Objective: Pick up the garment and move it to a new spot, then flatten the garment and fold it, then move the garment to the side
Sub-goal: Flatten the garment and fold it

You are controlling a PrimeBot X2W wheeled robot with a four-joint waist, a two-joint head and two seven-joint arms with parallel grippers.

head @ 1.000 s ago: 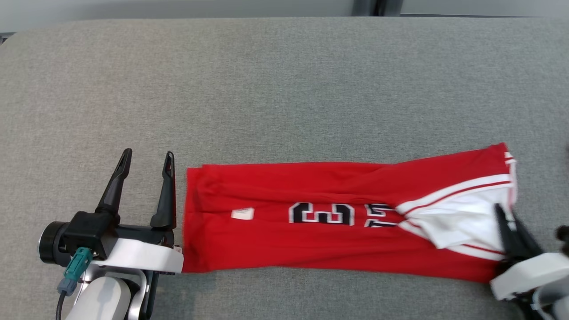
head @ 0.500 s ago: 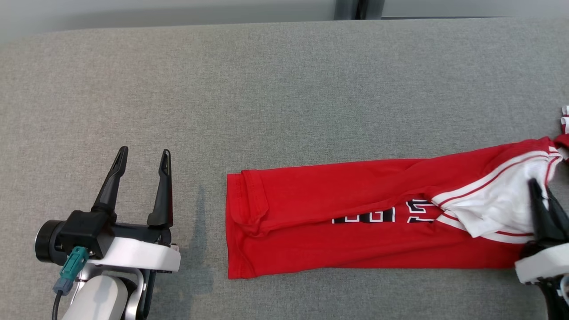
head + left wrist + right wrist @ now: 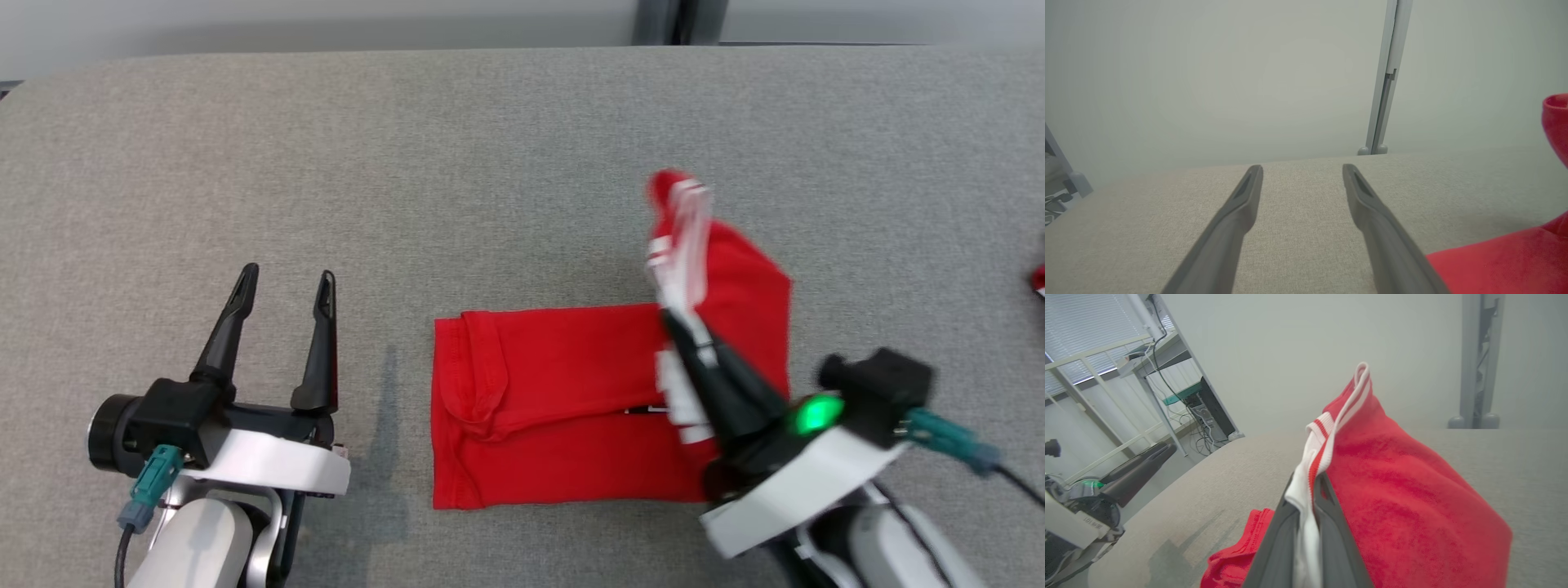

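1. I see the red jersey with white-and-red striped trim [image 3: 555, 408] on the grey fabric-covered counter [image 3: 490, 147], close to the near edge and a little right of centre.
2. Its left part lies flat, with the hem turned over in a narrow fold at the left end.
3. The right fingers [image 3: 710, 376] are pressed together, pinching the jersey's white trimmed edge. They hold the right end up off the counter, above the flat part.
4. That raised flap stands tilted, its striped edge at the far end. It is blurred in the head view, so I cannot make out its finer folds.
5. In the right wrist view the white trim runs between the 2 right fingers [image 3: 1331, 522], and the red cloth [image 3: 1392, 490] drapes to their right.
6. The left fingers [image 3: 314, 343] are spread wide and hold nothing. They sit to the left of the jersey, clear of its left hem, pointing toward the far side.
7. In the left wrist view those 2 fingers [image 3: 1237, 220] show over bare counter, with the jersey [image 3: 1494, 265] at the lower right.
8. Beyond the far edge is a pale wall with a grey upright post [image 3: 1386, 81].
9. The right wrist view also shows a metal-framed desk with trailing cables [image 3: 1167, 355] off to the left.
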